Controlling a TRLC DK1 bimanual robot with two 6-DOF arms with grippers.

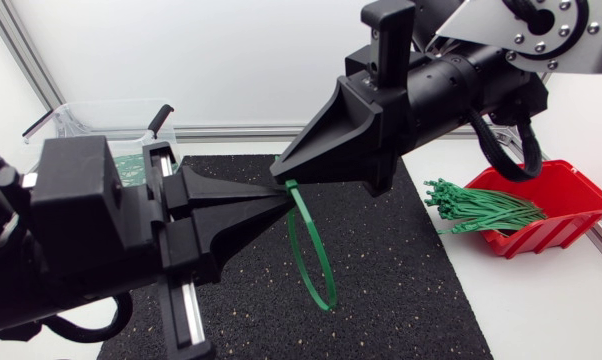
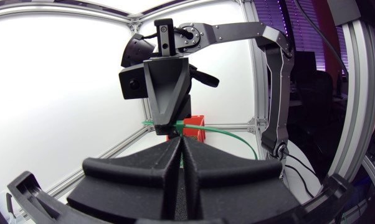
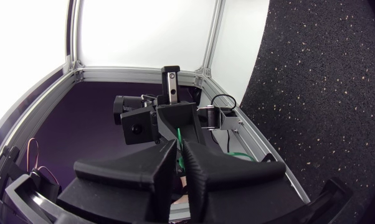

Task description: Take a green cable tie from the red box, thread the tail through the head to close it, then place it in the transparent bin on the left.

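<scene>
Threading step: clamps looped green cable tie in left hand and right hand. Next, likely: pull tail through, carry to transparent bin far left.

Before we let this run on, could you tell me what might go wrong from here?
Both the left gripper and right gripper pinch the cable tie only at their very tips, so it could slip onto the mat. The tips sit almost together and may collide. The loop may not be locked yet.
</scene>
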